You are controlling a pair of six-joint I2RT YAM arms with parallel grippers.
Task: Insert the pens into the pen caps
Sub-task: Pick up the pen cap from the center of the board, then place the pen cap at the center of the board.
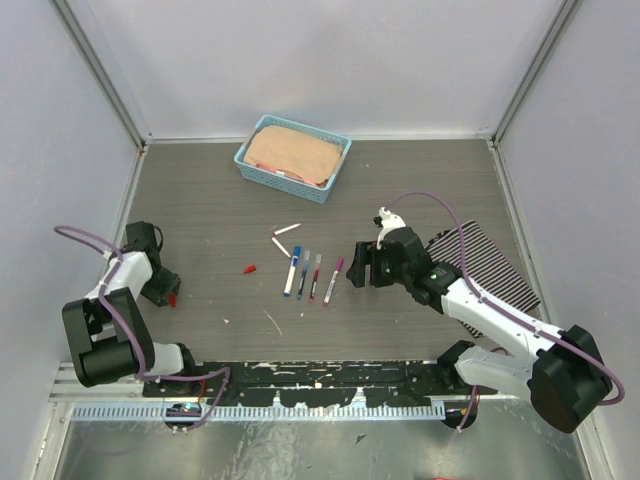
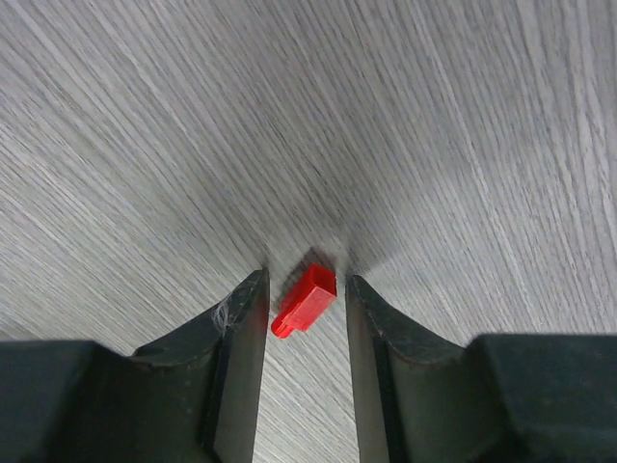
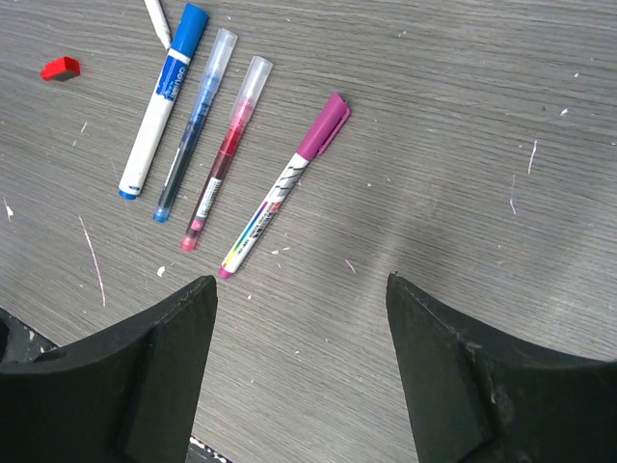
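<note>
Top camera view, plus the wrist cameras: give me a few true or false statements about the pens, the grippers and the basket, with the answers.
1. Four pens lie side by side in a row. True.
2. The right gripper is shut on the magenta pen. False: its jaws are open and the pen lies free ahead of it, untouched.
3. A red cap sits between the fingers of the left gripper. True.
4. The blue basket is empty. False: it holds a peach cloth.
</note>
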